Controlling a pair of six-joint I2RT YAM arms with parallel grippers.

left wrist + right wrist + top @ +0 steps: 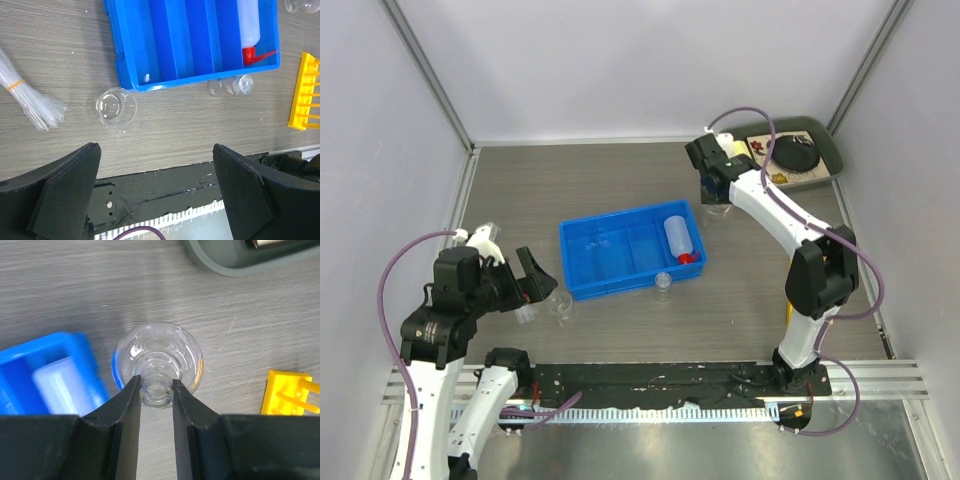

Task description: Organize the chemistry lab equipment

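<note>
My right gripper [156, 385] is shut on the neck of a clear round glass flask [157, 350], just right of the blue bin [630, 285]; in the top view the gripper [717, 193] points down at the flask [718, 208]. A white squeeze bottle with a red nozzle [677, 238] lies in the bin's right compartment. My left gripper [155, 150] is open and empty, near a small glass beaker [116, 106]. A bundle of clear pipettes [30, 100] lies left of it. Small glass pieces [245, 84] stand at the bin's front edge. The yellow rack [305, 92] lies to the right.
A dark green tray [825, 140] with a black disc stands at the back right, close behind the right gripper. The yellow rack's end [287, 392] lies near the flask. The black mounting rail [650, 380] runs along the table's near edge.
</note>
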